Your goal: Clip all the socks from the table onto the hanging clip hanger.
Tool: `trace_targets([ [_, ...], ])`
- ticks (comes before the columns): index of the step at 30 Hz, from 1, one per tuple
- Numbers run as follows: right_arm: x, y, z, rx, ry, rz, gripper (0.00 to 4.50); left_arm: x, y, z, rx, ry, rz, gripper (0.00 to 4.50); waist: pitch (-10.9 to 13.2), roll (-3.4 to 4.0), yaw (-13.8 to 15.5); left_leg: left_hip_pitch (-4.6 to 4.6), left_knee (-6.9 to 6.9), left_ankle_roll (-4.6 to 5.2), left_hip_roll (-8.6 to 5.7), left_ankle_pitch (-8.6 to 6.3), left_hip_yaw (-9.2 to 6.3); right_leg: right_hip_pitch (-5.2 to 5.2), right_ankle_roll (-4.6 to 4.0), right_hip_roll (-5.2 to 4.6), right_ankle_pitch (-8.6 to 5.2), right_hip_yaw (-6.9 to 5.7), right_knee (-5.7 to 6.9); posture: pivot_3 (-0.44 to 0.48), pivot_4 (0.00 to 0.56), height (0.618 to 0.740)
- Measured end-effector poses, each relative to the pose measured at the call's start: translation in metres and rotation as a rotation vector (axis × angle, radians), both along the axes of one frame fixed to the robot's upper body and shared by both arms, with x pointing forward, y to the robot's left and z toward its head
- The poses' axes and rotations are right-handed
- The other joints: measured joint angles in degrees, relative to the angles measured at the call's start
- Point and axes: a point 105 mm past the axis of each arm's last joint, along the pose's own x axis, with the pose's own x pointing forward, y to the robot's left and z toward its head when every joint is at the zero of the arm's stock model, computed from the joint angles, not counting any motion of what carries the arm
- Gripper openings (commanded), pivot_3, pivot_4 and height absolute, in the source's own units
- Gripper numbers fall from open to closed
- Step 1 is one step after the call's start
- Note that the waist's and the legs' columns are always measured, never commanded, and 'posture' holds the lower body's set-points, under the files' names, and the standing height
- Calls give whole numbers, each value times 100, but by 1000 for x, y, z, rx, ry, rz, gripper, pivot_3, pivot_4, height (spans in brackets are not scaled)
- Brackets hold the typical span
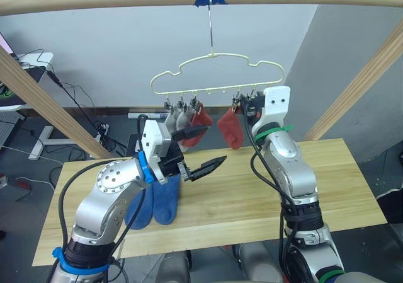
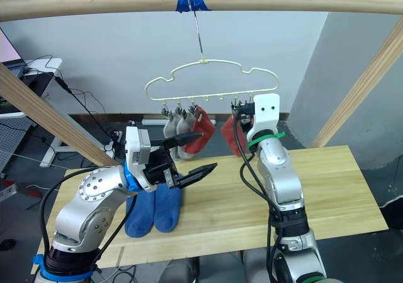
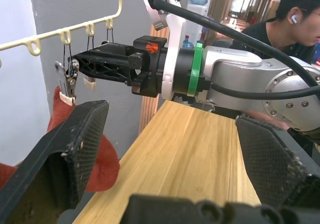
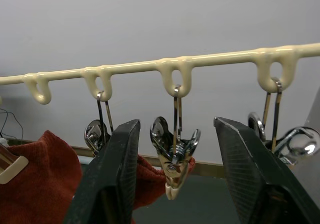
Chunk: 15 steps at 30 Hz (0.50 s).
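Right gripper [image 4: 175, 184] open, small metal clip [image 4: 173, 156] of cream-yellow wire clip hanger [image 1: 217, 75] between fingers; left gripper [image 1: 201, 150] open, empty, above two blue knit socks [image 1: 154, 202].

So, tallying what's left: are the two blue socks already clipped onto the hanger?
No, both blue socks lie flat on the table, while the clip hanger holds only grey and red ones.

A: What do the arms look like?
B: Silver metal shells with round screw-dotted joints, and black cables looping alongside.
A: Any markings?
B: The left arm [image 1: 107, 195] has blue bands, the right arm [image 1: 286, 163] a green one. White wrist blocks carry black two-fingered grippers.
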Motion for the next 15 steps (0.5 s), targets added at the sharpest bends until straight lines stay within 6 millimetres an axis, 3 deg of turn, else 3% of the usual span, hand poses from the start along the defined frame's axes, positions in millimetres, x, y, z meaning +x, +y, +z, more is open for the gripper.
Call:
trace_targets([
  [1,0,0,0,0,0,-1,1562,0,0,-1,3,0,0,4500,0,0,0,0,0,0,0,0,0,0,0,0,0,0,1,-84,187,740],
  [15,-2,9,-1,8,6,34,1562,-1,-2,-1,1,-4,-5,4500,0,0,0,2,2,0,0,0,0,0,0,0,0,0,6,-77,195,740],
])
